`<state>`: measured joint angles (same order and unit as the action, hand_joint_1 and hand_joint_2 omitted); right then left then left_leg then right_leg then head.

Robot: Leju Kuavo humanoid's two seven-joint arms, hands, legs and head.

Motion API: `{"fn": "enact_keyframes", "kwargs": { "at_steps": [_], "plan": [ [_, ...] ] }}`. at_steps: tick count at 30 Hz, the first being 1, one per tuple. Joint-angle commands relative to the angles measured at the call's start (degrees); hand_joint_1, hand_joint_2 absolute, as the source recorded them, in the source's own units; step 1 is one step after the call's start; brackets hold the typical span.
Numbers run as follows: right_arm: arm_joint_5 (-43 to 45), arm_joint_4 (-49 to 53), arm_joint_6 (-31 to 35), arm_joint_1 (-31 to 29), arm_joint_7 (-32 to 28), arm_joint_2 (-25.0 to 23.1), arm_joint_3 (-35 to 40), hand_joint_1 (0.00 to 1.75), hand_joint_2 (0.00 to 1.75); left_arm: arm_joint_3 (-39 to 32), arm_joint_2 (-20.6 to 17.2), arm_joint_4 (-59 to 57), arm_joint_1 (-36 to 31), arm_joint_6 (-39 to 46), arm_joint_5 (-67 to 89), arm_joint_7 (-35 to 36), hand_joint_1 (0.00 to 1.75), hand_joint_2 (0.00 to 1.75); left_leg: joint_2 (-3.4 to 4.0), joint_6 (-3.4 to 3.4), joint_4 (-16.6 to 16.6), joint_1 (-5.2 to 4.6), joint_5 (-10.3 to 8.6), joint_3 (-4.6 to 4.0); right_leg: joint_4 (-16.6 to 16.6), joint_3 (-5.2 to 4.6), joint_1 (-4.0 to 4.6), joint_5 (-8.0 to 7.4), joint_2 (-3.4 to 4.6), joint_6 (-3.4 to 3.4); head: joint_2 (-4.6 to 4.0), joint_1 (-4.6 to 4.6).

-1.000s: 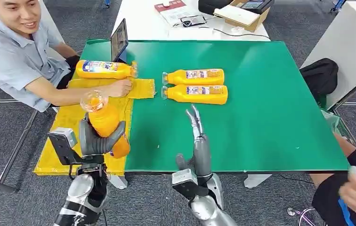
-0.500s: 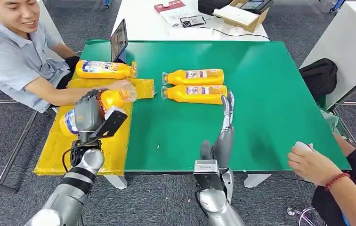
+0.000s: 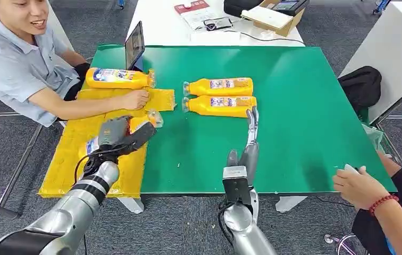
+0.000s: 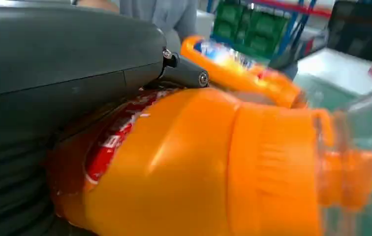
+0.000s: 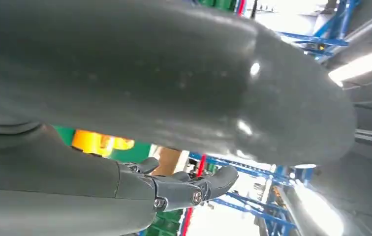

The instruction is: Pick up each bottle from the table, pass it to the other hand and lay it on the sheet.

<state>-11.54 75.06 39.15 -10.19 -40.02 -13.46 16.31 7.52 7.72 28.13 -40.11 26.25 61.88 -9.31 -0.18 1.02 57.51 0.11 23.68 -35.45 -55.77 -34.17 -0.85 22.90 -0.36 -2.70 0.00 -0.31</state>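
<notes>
My left hand (image 3: 116, 134) grips an orange bottle (image 3: 141, 121) lying low over the yellow sheet (image 3: 74, 154), its clear cap end pointing toward the green table. The left wrist view shows the same orange bottle (image 4: 189, 167) close up in my left hand (image 4: 61, 78). Another orange bottle (image 3: 119, 78) lies on the sheet's far end. Two orange bottles (image 3: 219, 86) (image 3: 220, 105) lie side by side on the green table (image 3: 305, 122). My right hand (image 3: 250, 139) is open, fingers stretched straight, its tips high above the table. My right hand (image 5: 174, 189) holds nothing in the right wrist view.
A person sits at the left with a hand (image 3: 135, 99) resting on the sheet near my held bottle. A tablet (image 3: 134, 45) stands at the table's far left corner. Another person's hand (image 3: 357, 186) rests at the table's near right edge. A black bag (image 3: 362, 85) lies at the right.
My left hand has swung the bottle from upright to lying down and lowered it toward the sheet. My right hand has moved forward and right, still high above the table.
</notes>
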Motion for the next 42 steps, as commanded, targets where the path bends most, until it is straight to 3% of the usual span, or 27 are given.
{"fn": "enact_keyframes", "kwargs": {
  "at_steps": [1, 7, 10, 12, 13, 15, 16, 17, 30, 31, 42],
  "plan": [
    [0.32, -7.54, 0.16, -3.44, 0.02, 0.78, -0.91, 0.0, 0.0, -2.43, -0.17, -8.82, -4.64, -3.3, -1.71, -0.44, 1.75, 0.0, 0.06, -0.06, 0.02, 0.07, 0.13, 0.22, 0.02, 0.22, 0.07, 0.09, 0.07, 0.1, 0.0, 0.0],
    [0.26, -9.02, 0.09, -4.73, 0.02, 1.75, -1.19, 0.0, 0.0, -1.76, 2.21, -8.3, -2.53, -12.29, -4.6, -3.28, 1.75, 0.0, 0.0, -0.05, -0.03, 0.02, 0.09, 0.25, 0.06, 0.27, 0.03, 0.07, 0.01, 0.09, 0.0, -0.04],
    [0.05, -9.29, 0.65, -5.24, 0.02, 2.27, -0.86, 0.0, 0.0, 1.09, 2.27, -7.96, -1.05, -11.77, -2.92, -3.09, 1.75, 0.0, -0.06, -0.03, -0.1, 0.0, 0.04, 0.3, 0.12, 0.32, 0.0, 0.04, -0.04, 0.08, 0.0, -0.04],
    [-0.39, -9.2, 0.85, -5.3, 0.02, 2.37, -0.8, 0.0, 0.0, 1.84, 2.3, -7.96, -0.44, -11.5, -2.79, -3.25, 1.52, 0.0, -0.05, -0.02, -0.08, -0.03, 0.04, 0.31, 0.08, 0.33, -0.04, 0.04, -0.04, 0.06, 0.0, -0.02],
    [-0.67, -9.36, 0.85, -5.36, 0.02, 2.34, -0.81, 0.0, 0.0, 1.6, 2.37, -8.09, -0.29, -12.4, -3.41, -3.56, 1.5, 0.0, -0.03, -0.03, -0.1, -0.03, 0.06, 0.44, 0.1, 0.46, -0.04, 0.05, -0.01, 0.09, 0.0, -0.04],
    [-1.39, -9.5, 0.85, -5.41, 0.02, 2.31, -1.15, 0.0, 0.0, 0.89, 2.57, -7.89, -0.02, -15.44, -5.62, -4.66, 1.01, 0.0, 0.01, -0.04, -0.09, -0.01, 0.08, 0.48, 0.1, 0.49, -0.02, 0.06, 0.02, 0.11, 0.0, -0.04],
    [-1.3, -9.65, 0.85, -5.51, 0.02, 2.45, -1.15, 0.0, 0.0, 0.57, 2.76, -7.91, 0.02, -17.94, -6.89, -5.15, 0.24, 0.0, 0.01, -0.03, -0.11, -0.02, 0.06, 0.47, 0.12, 0.49, -0.03, 0.04, 0.03, 0.09, 0.0, -0.02],
    [-1.26, -9.95, 0.85, -5.78, 0.02, 2.65, -1.13, 0.0, 0.0, -0.39, 2.99, -7.78, 0.24, -21.68, -9.48, -5.98, 0.14, 0.0, -0.03, -0.01, -0.13, -0.04, 0.03, 0.47, 0.12, 0.5, -0.05, 0.04, -0.02, 0.07, 0.0, -0.02],
    [-1.26, -9.95, 0.85, -5.78, 0.02, 2.65, -1.13, 0.0, 0.0, -0.39, 2.99, -7.78, 0.24, -21.68, -9.48, -5.98, 0.14, 0.0, -0.01, 0.02, -0.06, -0.03, 0.0, 0.56, 0.05, 0.57, -0.04, 0.02, -0.13, 0.08, 0.0, -0.04],
    [-1.42, -10.04, 0.85, -5.88, 0.02, 2.64, -1.18, 0.0, 0.0, -0.74, 3.07, -7.73, 0.34, -23.11, -10.46, -6.42, 0.03, 0.0, -0.03, 0.03, -0.06, -0.01, -0.02, 0.51, 0.06, 0.53, -0.02, 0.01, -0.16, 0.06, 0.0, -0.02],
    [-3.69, -9.78, 0.85, -5.39, 0.02, 3.01, -2.95, 0.0, 0.0, 3.53, 2.93, -2.6, 6.27, -28.0, -16.17, -12.28, 0.0, 0.0, 0.0, 0.04, -0.14, -0.05, -0.01, 0.64, 0.13, 0.66, -0.05, 0.01, -0.1, 0.08, 0.0, -0.02]
  ]
}}
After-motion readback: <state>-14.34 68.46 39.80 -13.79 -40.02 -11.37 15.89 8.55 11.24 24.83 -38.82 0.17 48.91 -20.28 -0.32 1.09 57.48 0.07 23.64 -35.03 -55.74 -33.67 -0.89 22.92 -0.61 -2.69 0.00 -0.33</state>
